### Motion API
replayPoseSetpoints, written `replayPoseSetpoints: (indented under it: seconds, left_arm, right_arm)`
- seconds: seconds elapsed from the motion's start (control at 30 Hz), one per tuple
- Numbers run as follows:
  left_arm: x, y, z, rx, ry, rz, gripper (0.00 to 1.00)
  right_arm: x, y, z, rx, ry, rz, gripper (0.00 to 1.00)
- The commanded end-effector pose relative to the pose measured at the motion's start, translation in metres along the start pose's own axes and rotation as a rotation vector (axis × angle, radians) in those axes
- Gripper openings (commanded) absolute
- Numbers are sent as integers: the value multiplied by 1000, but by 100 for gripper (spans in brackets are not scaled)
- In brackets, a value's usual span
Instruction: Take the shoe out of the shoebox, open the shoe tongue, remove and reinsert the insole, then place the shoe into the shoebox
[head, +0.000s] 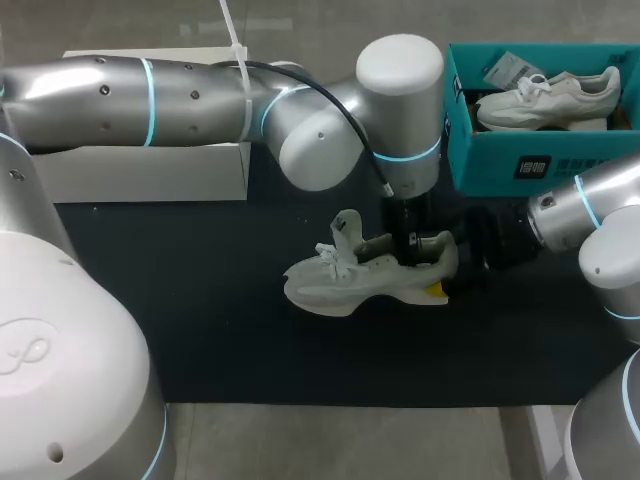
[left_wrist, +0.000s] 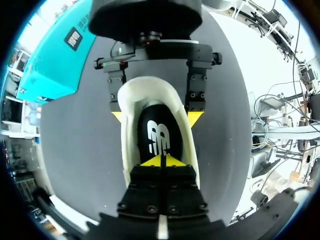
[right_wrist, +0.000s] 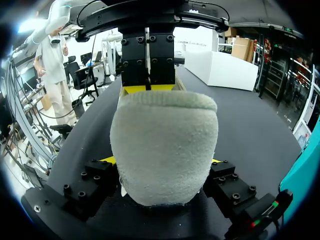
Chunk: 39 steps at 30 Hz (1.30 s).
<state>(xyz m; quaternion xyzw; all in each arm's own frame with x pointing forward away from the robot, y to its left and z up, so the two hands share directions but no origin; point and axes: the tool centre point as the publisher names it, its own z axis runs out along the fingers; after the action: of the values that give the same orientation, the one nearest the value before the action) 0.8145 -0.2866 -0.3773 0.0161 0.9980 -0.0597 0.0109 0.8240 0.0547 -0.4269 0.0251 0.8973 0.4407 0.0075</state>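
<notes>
Here, around the work, you have the teal shoebox (head: 500, 150) at the far right of the table. A second shoe (head: 545, 98) lies inside it on its side. Well apart from it, at the far left, stands a white box (head: 150, 170). Your left arm crosses in front of that white box and comes straight down over the middle, just left of the shoebox's near left corner in the head view. A black cable (head: 330, 100) runs along the arm.

The shoe (head: 340, 285) lies on the dark mat (head: 180, 300), just in front of the shoebox. Its toe points left, its tongue (head: 347, 228) is lifted upright and its laces are loose.

Your left gripper (left_wrist: 162, 161) stands inside the shoe opening with its fingers pressed narrow together. The yellow tips are down on the black insole (left_wrist: 157, 135), and you cannot tell whether they pinch any of it. Your right gripper (right_wrist: 161, 161) comes in from the right and clamps the heel, one finger touching each side of the padded collar.

The mat covers most of the table, with the pale grey floor beyond the near edge.
</notes>
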Motion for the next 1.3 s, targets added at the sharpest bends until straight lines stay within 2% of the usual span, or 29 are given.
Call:
replayPoseSetpoints:
  seconds: [0.03, 0.23, 0.4, 0.53, 0.67, 0.77, 0.97, 1.0, 1.03, 1.07, 1.2, 1.3]
  left_arm:
    - [5, 8, 1, -8, 19, 5, 0]
    - [12, 17, 15, -20, 114, 28, 0]
    - [18, 20, 23, -40, 149, 37, 0]
    - [15, 19, 31, -46, 155, 28, 0]
    - [17, 17, 30, -49, 160, 50, 0]
    - [21, 17, 27, -25, 205, 57, 0]
    - [27, 18, 38, -34, 243, 49, 0]
    - [27, 18, 39, -37, 240, 49, 2]
    - [28, 18, 40, -42, 233, 50, 14]
    - [28, 17, 42, -43, 221, 51, 17]
    - [26, 14, 46, -33, 206, 55, 12]
    - [24, 11, 49, -25, 188, 54, 16]
  right_arm:
    - [0, -2, 4, 2, -1, 0, 0]
    - [0, -2, 4, 2, -1, 0, 0]
    - [0, -2, 4, 2, -1, 0, 0]
    - [0, -2, 4, 2, -1, 0, 0]
    - [0, -2, 4, 2, -1, 0, 0]
    - [0, -2, 4, 2, -1, 0, 0]
    - [0, -2, 4, 2, -1, 0, 0]
    - [0, -2, 4, 2, -1, 0, 0]
    - [0, -2, 4, 2, -1, 0, 0]
    - [0, -2, 4, 2, -1, 0, 0]
    - [0, -2, 4, 2, -1, 0, 0]
    - [0, -2, 4, 2, -1, 0, 0]
